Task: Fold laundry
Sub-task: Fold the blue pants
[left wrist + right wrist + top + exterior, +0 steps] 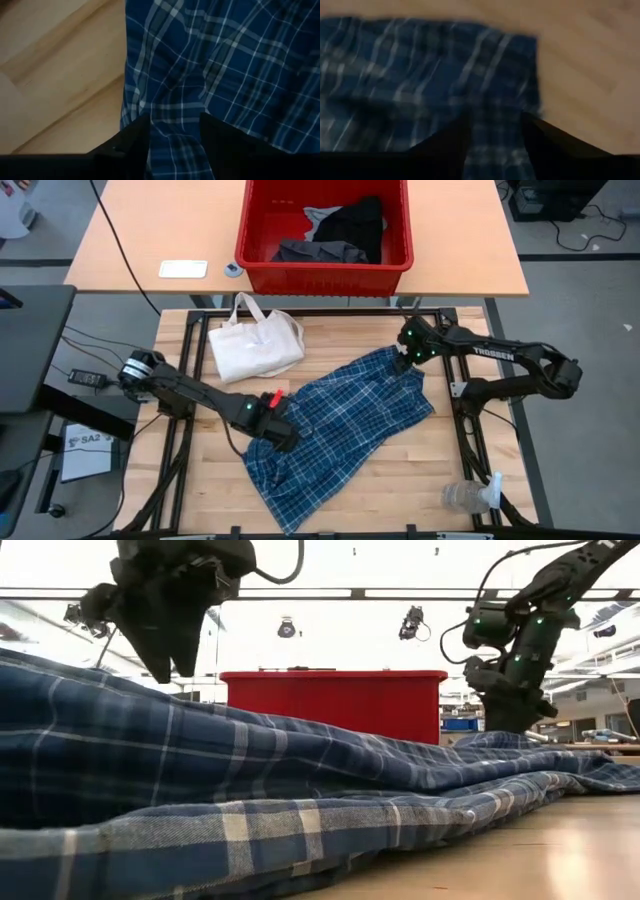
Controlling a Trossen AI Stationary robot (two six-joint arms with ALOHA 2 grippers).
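Note:
The blue-and-white plaid garment (340,415) lies spread and wrinkled on the wooden table, running from the near left to the far right. My left gripper (283,432) is open and points down over the garment's left edge; in the left wrist view plaid cloth (225,65) shows between its fingers (175,140). My right gripper (408,360) is open over the garment's far right corner, with that corner's cloth (420,85) below its fingers (495,135). In the low view the garment (300,770) fills the foreground, and both grippers (172,670) (510,720) come down to its top line. My left gripper hangs with its open fingers above the cloth near the garment's left edge (172,125); they do not touch it. My right gripper stands open over the far right corner (492,127); touching or not, I cannot tell.
A cream tote bag (255,345) lies at the table's far left, next to the garment. A red bin (325,230) with dark garments stands on the table beyond. A clear plastic bottle (468,497) lies at the near right corner. Bare wood shows at the near right.

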